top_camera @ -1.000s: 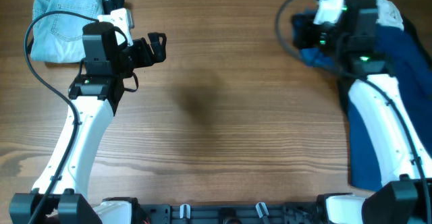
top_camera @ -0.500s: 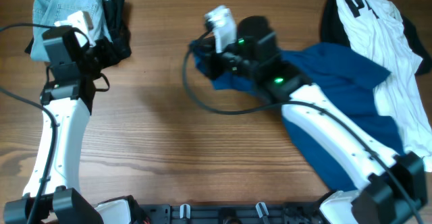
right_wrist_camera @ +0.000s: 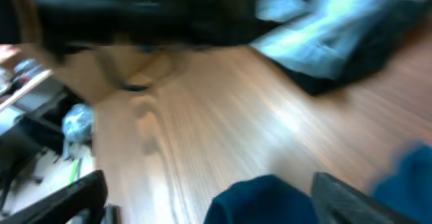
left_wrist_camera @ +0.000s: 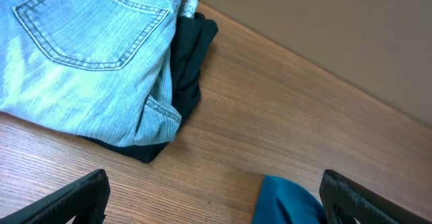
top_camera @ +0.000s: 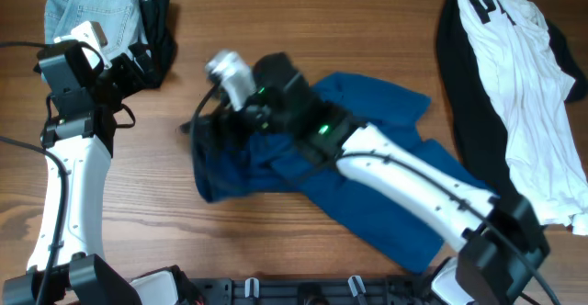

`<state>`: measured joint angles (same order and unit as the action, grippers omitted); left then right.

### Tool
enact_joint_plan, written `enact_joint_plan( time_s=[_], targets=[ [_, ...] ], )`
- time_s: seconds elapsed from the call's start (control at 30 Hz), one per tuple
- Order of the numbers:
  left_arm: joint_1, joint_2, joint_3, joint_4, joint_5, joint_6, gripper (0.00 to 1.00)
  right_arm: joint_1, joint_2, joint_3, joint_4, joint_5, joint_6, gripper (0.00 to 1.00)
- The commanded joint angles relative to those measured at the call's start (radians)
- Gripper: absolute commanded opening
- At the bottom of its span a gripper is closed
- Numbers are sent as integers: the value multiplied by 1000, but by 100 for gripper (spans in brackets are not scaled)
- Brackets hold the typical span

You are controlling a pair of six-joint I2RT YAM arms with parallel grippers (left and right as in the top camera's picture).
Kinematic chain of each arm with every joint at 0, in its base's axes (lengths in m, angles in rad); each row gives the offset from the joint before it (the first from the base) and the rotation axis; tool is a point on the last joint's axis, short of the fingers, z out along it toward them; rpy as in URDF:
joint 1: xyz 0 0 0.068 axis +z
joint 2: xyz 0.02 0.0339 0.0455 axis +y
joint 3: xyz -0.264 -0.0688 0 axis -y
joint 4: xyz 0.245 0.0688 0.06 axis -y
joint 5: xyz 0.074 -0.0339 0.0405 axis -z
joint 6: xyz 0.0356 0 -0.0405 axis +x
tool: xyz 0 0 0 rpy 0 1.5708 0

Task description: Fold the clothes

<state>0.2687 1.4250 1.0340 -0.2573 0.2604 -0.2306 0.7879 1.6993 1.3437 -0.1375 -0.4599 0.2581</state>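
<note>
The deep-blue shirt (top_camera: pixel 243 167) lies crumpled across the middle of the table, running from centre-left towards the front right. My right arm reaches over it. The right gripper (top_camera: pixel 198 132) sits at the shirt's left end, blurred in the overhead view. In the right wrist view the right gripper (right_wrist_camera: pixel 206 200) is open, with a bulge of blue shirt (right_wrist_camera: pixel 270 200) loose between the wide fingers. My left gripper (top_camera: pixel 138 62) hangs open at the far left by the folded jeans. A corner of the blue shirt (left_wrist_camera: pixel 290 200) shows inside the left gripper (left_wrist_camera: pixel 216 204) span, untouched. A white tee with black print (top_camera: pixel 519 84) lies at the right on a black garment (top_camera: pixel 452 84).
Folded light-blue jeans (top_camera: pixel 92 6) lie at the back left corner, with a dark garment (top_camera: pixel 158 29) beside and under them. Both show in the left wrist view: jeans (left_wrist_camera: pixel 81 55), dark garment (left_wrist_camera: pixel 189 55). Bare wood lies between them and the shirt.
My right arm swept from the back right to centre-left, dragging the blue shirt off the pile, then opened its jaws. The left arm drew back to the left.
</note>
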Motion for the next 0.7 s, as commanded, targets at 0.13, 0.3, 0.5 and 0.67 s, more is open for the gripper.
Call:
enact_joint_plan(
  time_s=[0.13,0.3,0.5,0.67],
  targets=[
    [2,4,18,-150,21,44,100,-455,-215,20,-403,-5,56,100],
    [-13,3,18,-408,124,45,97,-697,-222,11,-745,190,52,100],
    [-89,7,18,-563,-19,73,98,-811,-220,-63,-832,267,2,100],
    [-114,42,17,-655,-100,62,96,-814,-216,-159,-790,279,-17,100]
  ],
)
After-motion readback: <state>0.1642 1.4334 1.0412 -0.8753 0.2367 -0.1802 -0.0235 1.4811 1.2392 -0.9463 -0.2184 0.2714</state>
